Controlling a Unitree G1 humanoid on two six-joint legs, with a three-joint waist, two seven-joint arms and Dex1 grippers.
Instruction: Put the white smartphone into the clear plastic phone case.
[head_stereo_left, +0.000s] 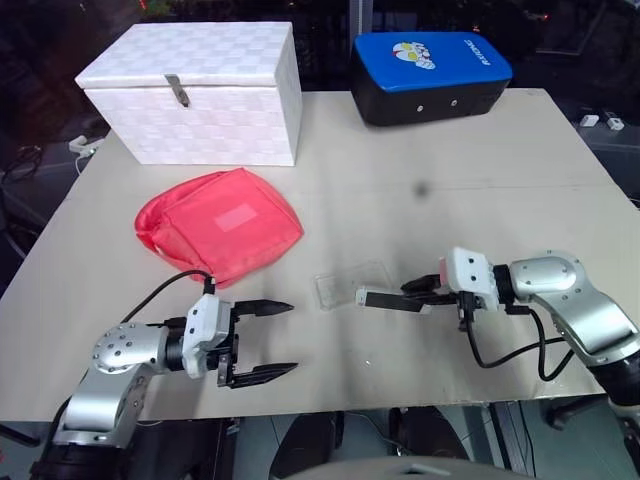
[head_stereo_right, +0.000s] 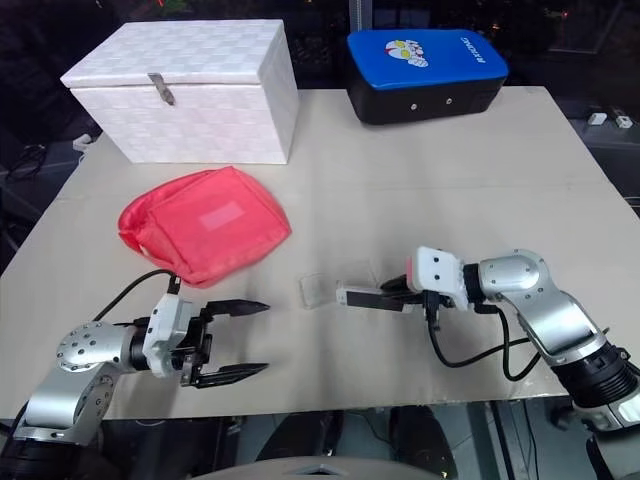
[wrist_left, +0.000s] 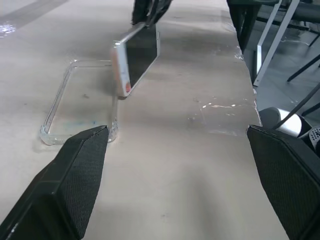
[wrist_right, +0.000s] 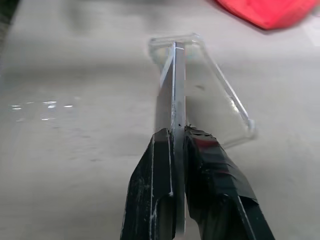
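Note:
The white smartphone (head_stereo_left: 376, 298) is held on edge, raised off the table, with my right gripper (head_stereo_left: 412, 293) shut on its near end. In the right wrist view the phone (wrist_right: 176, 100) runs straight out from between the two black fingers (wrist_right: 152, 190), and its far end is over the clear plastic phone case (wrist_right: 222, 97). The case (head_stereo_left: 350, 282) lies flat and open side up on the table, just left of the phone's tip. My left gripper (head_stereo_left: 291, 338) stands open near the front left, apart from the case (wrist_left: 75, 100), with nothing between its fingers.
A red soft pouch (head_stereo_left: 220, 225) lies left of the case. A white woven box (head_stereo_left: 190, 90) stands at the back left and a blue and black box (head_stereo_left: 430, 75) at the back right. The table's front edge (head_stereo_left: 400, 408) runs close below both arms.

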